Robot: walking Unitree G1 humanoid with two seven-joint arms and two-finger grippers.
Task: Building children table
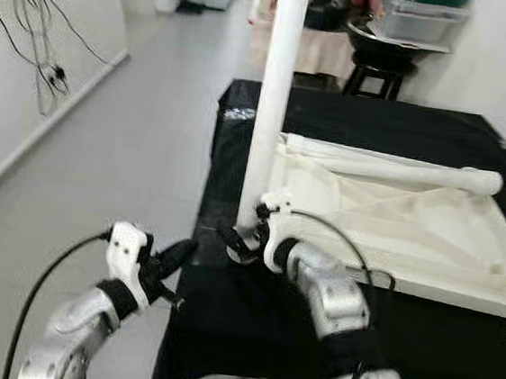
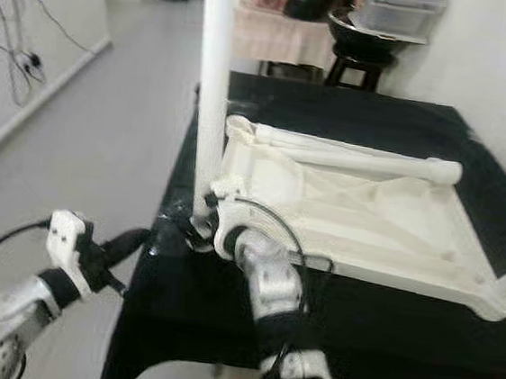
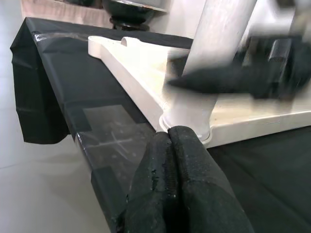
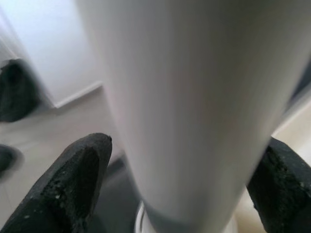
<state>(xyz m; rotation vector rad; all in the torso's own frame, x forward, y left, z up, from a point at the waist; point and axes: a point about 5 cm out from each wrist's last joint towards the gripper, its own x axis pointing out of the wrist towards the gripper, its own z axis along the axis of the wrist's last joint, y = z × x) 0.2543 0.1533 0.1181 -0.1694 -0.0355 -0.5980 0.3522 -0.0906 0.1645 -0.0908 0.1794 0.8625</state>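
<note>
Left eye view, setting: a black-covered work table (image 1: 247,334) with an upturned cream children's tabletop (image 1: 411,233) lying on it, underside up.
Upright leg: a white table leg (image 1: 271,101) stands vertical at the tabletop's near left corner, its foot seated in the corner socket; its upper end is cut off by the frame edge.
Loose leg: a second white leg (image 1: 391,170) lies flat along the tabletop's far edge.
Right gripper: the right gripper (image 1: 240,242) is at the base of the upright leg; in the right wrist view one black finger (image 4: 73,184) sits on each side of the leg (image 4: 184,107), touching or nearly touching it, but it is open around the leg. Exact contact is hard to judge because the leg is blurred and very close to the lens.
Left gripper: the left gripper (image 1: 176,256) hovers off the table's near left edge, just beside the corner. Its fingers (image 3: 165,189) are pressed together with nothing between them.
Left wrist view, blur: the right gripper (image 3: 228,77) appears as a dark smear across the leg's base, details unreadable.
Cable: a black cable (image 1: 338,239) arcs over the right wrist.
Background: a dark stool (image 1: 378,71) carrying a bowl and bins, partly cut off at the top; wires (image 1: 40,59) hang on the left wall.
</note>
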